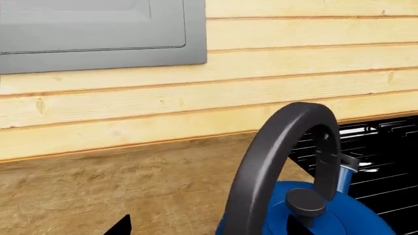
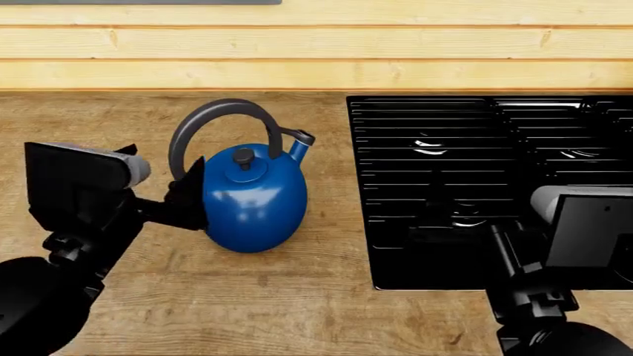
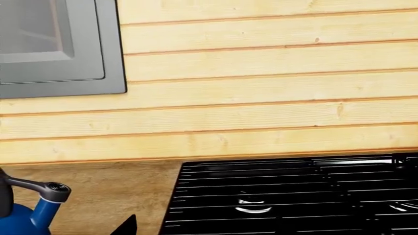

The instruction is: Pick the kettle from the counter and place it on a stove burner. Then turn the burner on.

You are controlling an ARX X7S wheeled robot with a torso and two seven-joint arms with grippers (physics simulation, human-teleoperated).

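Observation:
The deep-blue kettle (image 2: 254,194) stands upright on the wooden counter (image 2: 277,304), left of the black cooktop. Its dark-grey arched handle (image 2: 210,119) rises over the black lid knob (image 2: 243,156). My left gripper (image 2: 191,196) is at the kettle's left flank. In the left wrist view the left gripper (image 1: 209,227) is open, with the handle (image 1: 274,161) rising between its two spread fingertips. My right gripper (image 3: 209,227) hangs open over the cooktop's near left part; only one fingertip (image 3: 127,226) shows clearly. A stove burner (image 2: 428,147) lies under the grate bars.
The wide black cooktop (image 2: 494,185) fills the right half of the counter. A pale yellow plank wall (image 2: 316,52) runs along the back, with a grey cabinet door (image 1: 98,34) above it. The right arm's wrist housing (image 2: 583,226) sits over the cooktop's front right.

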